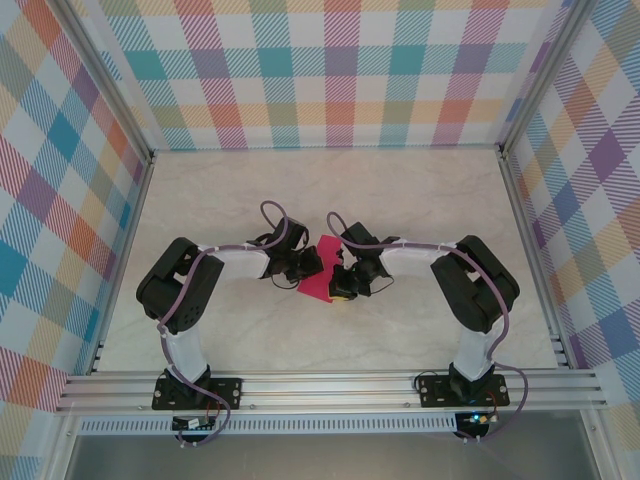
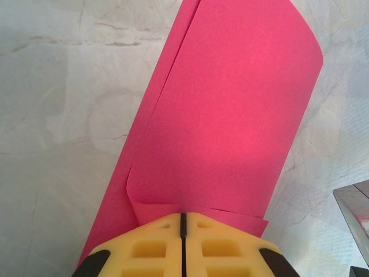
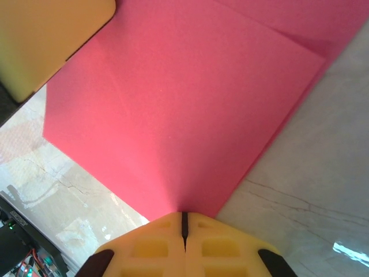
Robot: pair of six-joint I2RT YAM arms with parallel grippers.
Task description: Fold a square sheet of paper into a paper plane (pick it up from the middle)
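Left wrist, doubled paper (image 2: pixel 230 115), left gripper (image 2: pixel 183 222) pinching

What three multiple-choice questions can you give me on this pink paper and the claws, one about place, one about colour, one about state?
1. Where is the sheet of paper?
A. Between the left claw and the right claw
B. Against the far wall
C. Beside the left arm's base

2. What colour is the paper?
A. Blue
B. Magenta-pink
C. White

3. How is the left claw?
A. Wide open
B. Shut on the paper's edge
C. Shut on nothing

Answers:
1 A, the top view shows it where both claws meet.
2 B, both wrist views show pink.
3 B, its yellow fingers meet with the paper's edge between them.
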